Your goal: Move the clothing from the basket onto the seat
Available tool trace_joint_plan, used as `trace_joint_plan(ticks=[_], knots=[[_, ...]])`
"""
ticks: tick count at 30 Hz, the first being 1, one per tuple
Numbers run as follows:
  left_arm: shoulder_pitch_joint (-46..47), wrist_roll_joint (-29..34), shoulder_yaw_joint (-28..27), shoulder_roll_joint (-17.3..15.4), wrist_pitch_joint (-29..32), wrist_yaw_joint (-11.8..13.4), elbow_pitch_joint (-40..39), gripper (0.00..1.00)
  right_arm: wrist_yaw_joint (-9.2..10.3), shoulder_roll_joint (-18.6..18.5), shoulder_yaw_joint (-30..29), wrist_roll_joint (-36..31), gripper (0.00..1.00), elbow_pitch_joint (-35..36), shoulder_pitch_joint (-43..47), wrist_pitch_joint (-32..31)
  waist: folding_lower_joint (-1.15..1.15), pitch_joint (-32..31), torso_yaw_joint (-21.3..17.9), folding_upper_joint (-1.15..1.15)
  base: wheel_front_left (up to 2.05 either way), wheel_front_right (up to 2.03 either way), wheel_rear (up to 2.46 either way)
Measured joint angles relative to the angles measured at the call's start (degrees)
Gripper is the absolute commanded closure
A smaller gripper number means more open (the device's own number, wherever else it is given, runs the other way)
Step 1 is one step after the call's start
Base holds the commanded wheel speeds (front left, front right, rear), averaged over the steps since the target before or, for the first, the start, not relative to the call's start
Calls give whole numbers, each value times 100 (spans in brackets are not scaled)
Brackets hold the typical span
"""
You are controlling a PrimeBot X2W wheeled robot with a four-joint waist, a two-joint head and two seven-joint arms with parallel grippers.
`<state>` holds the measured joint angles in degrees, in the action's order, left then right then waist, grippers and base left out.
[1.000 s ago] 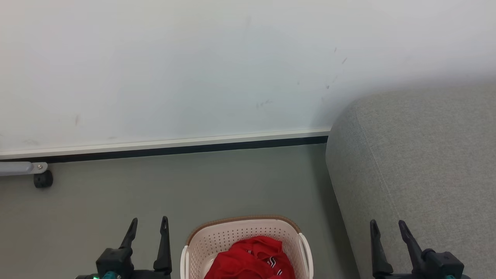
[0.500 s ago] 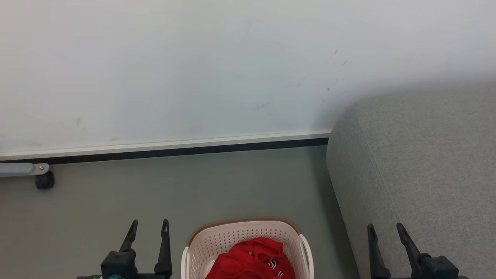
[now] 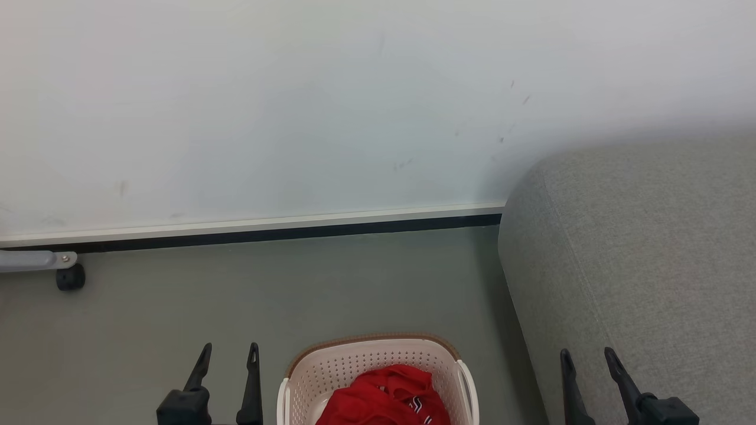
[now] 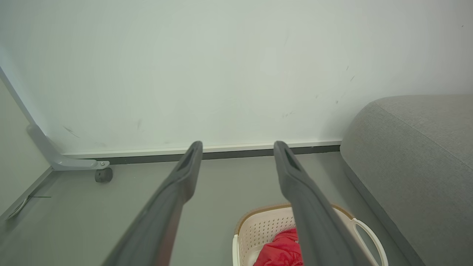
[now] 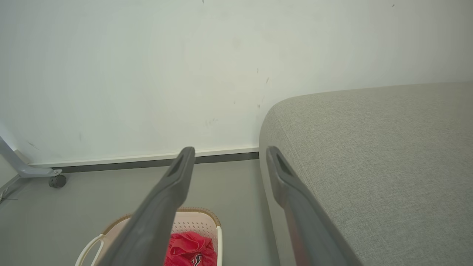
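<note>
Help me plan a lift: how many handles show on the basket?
2. Left handle on the basket's left side; right handle on its right, toward the seat. Its near end is cut off, so more may be hidden.

The left gripper (image 3: 229, 349), two long dark tapered fingers on a black base, pointed up at the lower left, its fingers spread wide. The matching right gripper (image 3: 586, 354) stood at the lower right, fingers likewise parted.

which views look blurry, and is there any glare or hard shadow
Head view: even, soft light, no glare; a dim shadow on the wall above the seat. Left wrist view: left claw blurs near the lens. Right wrist view: right claw equally soft low down, seat weave crisp.
</note>
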<state>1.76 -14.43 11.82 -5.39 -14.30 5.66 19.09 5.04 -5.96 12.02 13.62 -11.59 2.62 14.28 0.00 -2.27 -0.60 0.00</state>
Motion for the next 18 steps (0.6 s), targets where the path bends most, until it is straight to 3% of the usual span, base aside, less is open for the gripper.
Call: trace_joint_plan(ticks=[18], knots=[[-114, 138, -9, 11, 0, -115, -114, 0, -9, 11, -65, -63, 0, 189, 64, 0, 0, 276, -39, 0, 0, 0, 0]])
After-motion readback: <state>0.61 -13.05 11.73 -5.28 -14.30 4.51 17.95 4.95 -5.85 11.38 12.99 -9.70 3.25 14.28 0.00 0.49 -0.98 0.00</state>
